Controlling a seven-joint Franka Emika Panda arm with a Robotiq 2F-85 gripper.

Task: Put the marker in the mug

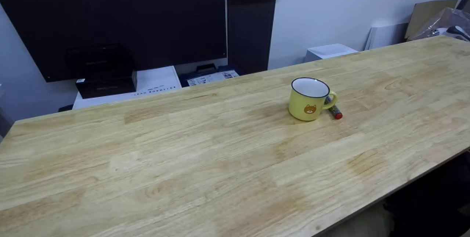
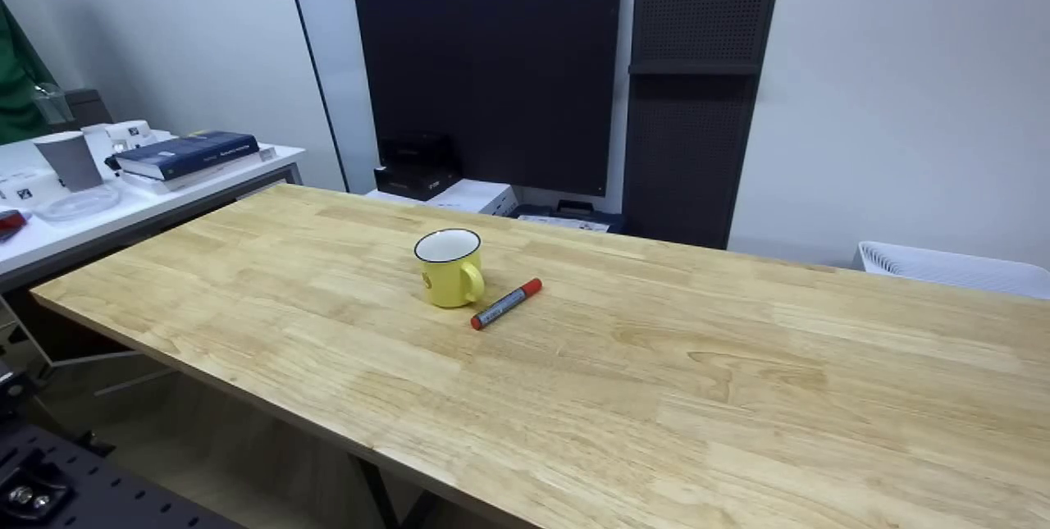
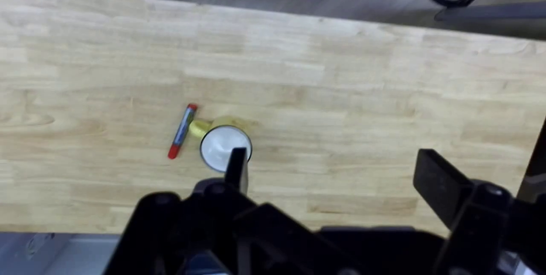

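wrist view: hand [image 3: 332,169] at bottom of frame, spread wide, nothing gripped. red-ended marker [image 3: 182,131] lies on the tabletop [image 3: 341,96], left of centre, just beside the upright yellow mug [image 3: 222,145] on its handle side. in both exterior views the marker is right of the mug.

Shows in the wrist view as a dark gripper [image 3: 332,155], spread wide. Holds the fingers [image 3: 441,189] well apart, at either side of the palm [image 3: 367,249], pointing ahead of it, with a broad gap between the fingertips [image 3: 236,162].
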